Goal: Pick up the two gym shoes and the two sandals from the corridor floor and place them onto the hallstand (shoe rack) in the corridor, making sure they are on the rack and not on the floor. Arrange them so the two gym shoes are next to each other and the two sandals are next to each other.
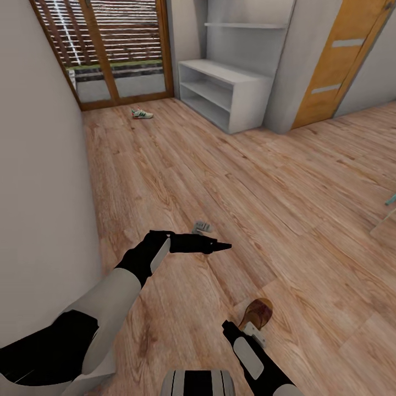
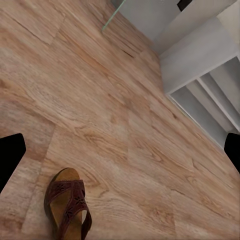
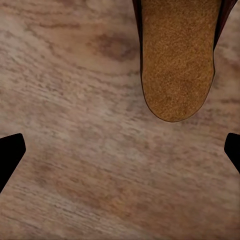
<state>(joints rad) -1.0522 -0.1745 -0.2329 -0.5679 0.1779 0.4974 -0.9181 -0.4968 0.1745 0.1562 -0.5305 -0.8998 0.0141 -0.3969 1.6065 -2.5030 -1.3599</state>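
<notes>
One gym shoe [image 1: 142, 114], white with green stripes, lies far off on the corridor floor [image 1: 275, 209] near the slatted door. A brown sandal [image 1: 257, 312] lies close to me, just beyond my right gripper [image 1: 234, 330]. In the right wrist view its tan footbed [image 3: 177, 60] sits ahead of the open right gripper [image 3: 120, 150], not between the fingertips [image 3: 10, 155]. My left gripper [image 1: 220, 246] hovers over the floor, open and empty [image 2: 120, 150], and the sandal [image 2: 67, 202] shows there too. The hallstand [image 1: 225, 93] stands at the far wall. The other shoe and sandal are out of view.
A small pale grey thing [image 1: 202, 226] beside my left gripper is part of the arm, its wrist camera mount. A plain wall runs along the left. An orange door [image 1: 341, 60] is right of the hallstand. A teal object [image 1: 390, 199] pokes in at the right edge.
</notes>
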